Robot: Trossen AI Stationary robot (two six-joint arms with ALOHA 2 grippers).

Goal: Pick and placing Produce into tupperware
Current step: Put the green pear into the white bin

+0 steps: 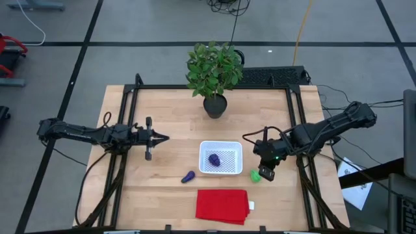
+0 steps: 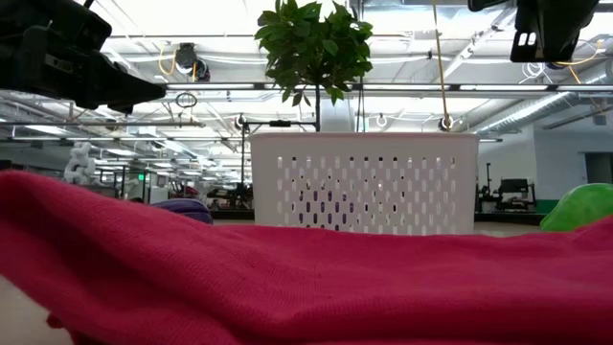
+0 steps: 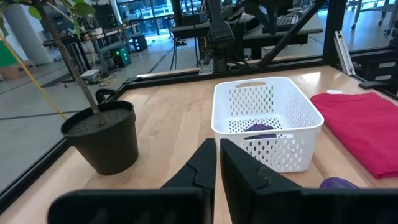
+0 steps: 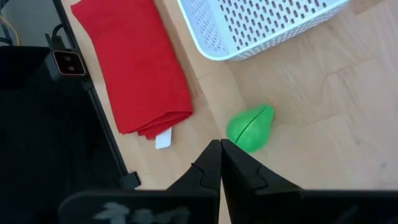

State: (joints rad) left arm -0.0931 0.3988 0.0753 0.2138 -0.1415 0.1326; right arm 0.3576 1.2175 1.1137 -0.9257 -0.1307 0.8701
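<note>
The white perforated tupperware (image 1: pixel 221 158) stands on the table's middle with the roundish purple piece (image 1: pixel 214 158) inside, resting on its bottom. The elongated purple piece (image 1: pixel 188 176) lies on the table left of it. The bright green piece (image 1: pixel 256 175) lies on the table right of it and shows in the right wrist view (image 4: pixel 250 127). My right gripper (image 1: pixel 267 173) is shut and empty, above and just right of the green piece. My left gripper (image 1: pixel 164 138) is shut and empty, left of the tupperware, pointing toward it (image 3: pixel 267 127).
A potted leafy plant (image 1: pixel 214 75) stands behind the tupperware. A folded red cloth (image 1: pixel 222 205) lies at the near edge, in front of the tupperware. Dark frame rails (image 1: pixel 296 123) run along the table's left and right sides.
</note>
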